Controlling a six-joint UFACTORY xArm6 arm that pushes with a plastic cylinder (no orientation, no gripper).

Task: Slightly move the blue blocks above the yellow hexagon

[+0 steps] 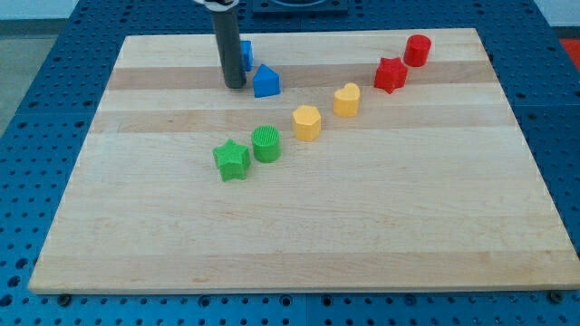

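Near the view's top, my tip point(235, 85) beside 2 blue blocks point(265, 81)

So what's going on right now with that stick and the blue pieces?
My tip beside both blue blocks, at their left. Yellow hexagon lower right. Nothing between.

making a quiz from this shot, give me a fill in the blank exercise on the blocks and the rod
1. My tip rests just to the view's left of a ___ block.
2. The green star sits beside a green ___.
3. The number of red blocks is ___.
4. The yellow hexagon lies to the view's ___ of the green blocks.

Missing words: blue; cylinder; two; right
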